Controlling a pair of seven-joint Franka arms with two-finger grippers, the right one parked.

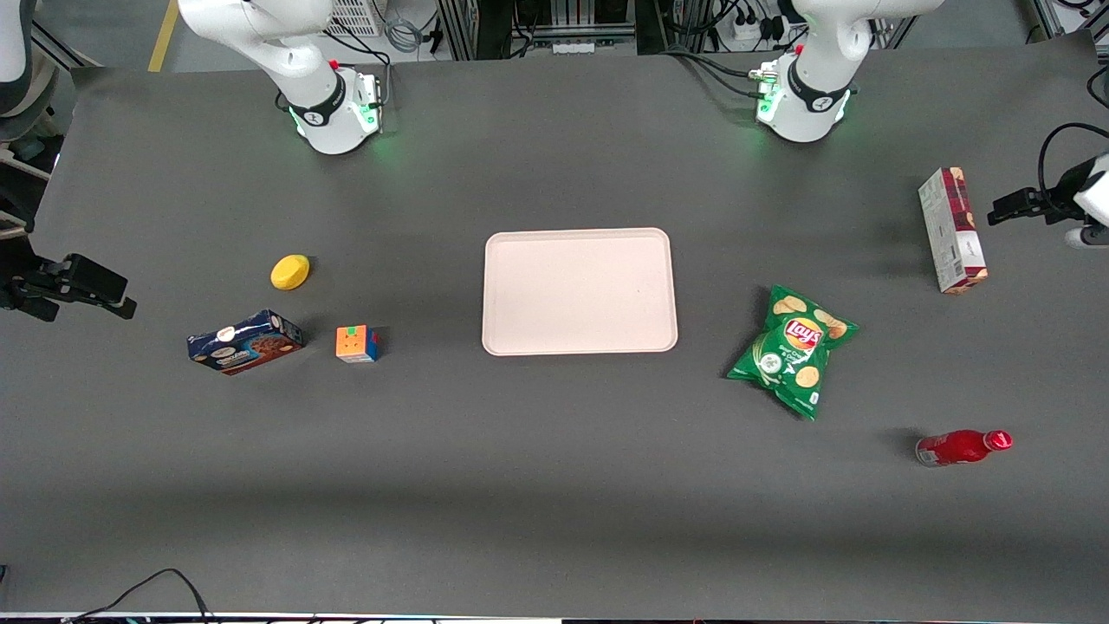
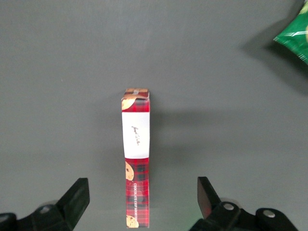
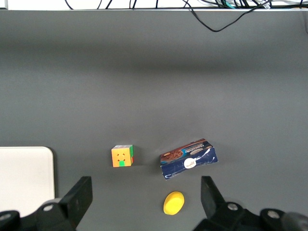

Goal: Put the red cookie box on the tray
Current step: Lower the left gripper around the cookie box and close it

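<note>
The red cookie box (image 1: 951, 230) rests on a long narrow edge near the working arm's end of the table, its pale side showing in the front view. From the wrist, the red cookie box (image 2: 136, 156) shows its plaid top face with a white label. My gripper (image 1: 1014, 208) hovers above it, open, with the box lined up in the wide gap between the gripper (image 2: 142, 190) fingers and nothing touching. The pale pinkish tray (image 1: 579, 290) lies flat at the table's middle, bare, well away from the box.
A green Lay's chip bag (image 1: 793, 348) lies between tray and cookie box, with a red bottle (image 1: 962, 447) on its side nearer the front camera. Toward the parked arm's end sit a dark blue cookie box (image 1: 245, 341), a colour cube (image 1: 357, 343) and a yellow object (image 1: 290, 271).
</note>
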